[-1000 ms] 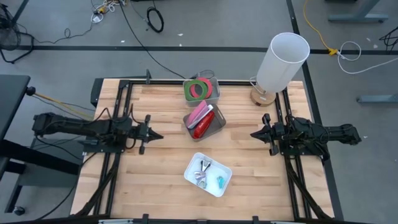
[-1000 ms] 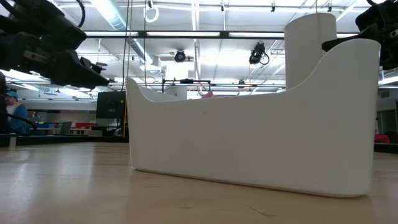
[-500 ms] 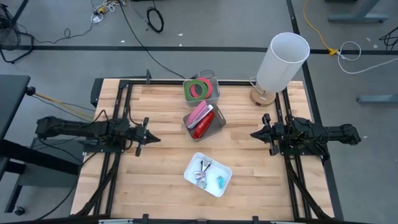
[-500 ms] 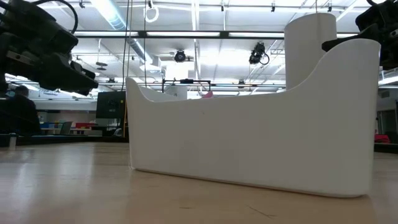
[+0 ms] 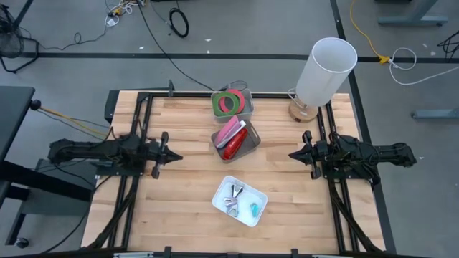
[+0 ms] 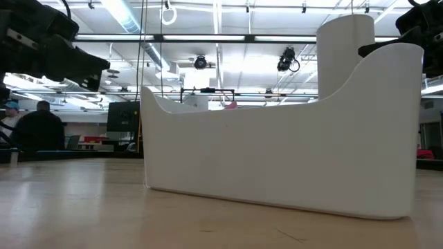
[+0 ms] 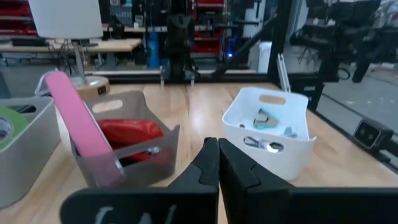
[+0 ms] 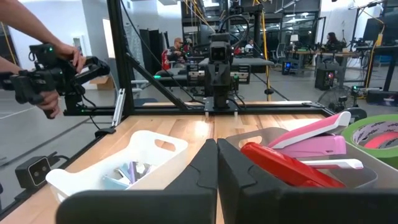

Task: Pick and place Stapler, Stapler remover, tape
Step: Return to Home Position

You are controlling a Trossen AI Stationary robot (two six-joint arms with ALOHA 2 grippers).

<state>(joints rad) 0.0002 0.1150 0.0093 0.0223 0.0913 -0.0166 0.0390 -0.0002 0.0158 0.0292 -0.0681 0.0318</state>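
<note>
Left hand (image 5: 171,155), fingers pressed together, hung over the pale wooden surface (image 5: 179,204) near its left edge. Right hand (image 5: 294,154), likewise closed, faced it. Green and red-pink ring-shaped tape rolls (image 5: 228,102) lay in the far gray plastic bin (image 7: 34,146). Beyond, a person in dark clothes (image 6: 40,131) was in the bright workshop.

The table (image 5: 186,208) is light wood, smooth planks with a soft, dull shine. The left gripper (image 7: 217,146) has dark fingers (image 7: 199,174) that look like matt plastic. Just in front of it, the grey bin (image 7: 140,157) is dull plastic. The red stapler (image 7: 127,132) inside is glossy, and the pink stapler (image 7: 71,118) is smooth plastic. A bit farther ahead, the white bin (image 7: 286,163) is smooth plastic (a little shiny). The staple removers (image 7: 260,144) in it have bright metal parts. Ahead of the right gripper (image 8: 216,146), the green tape (image 8: 365,127) looks matt, like paper.
</note>
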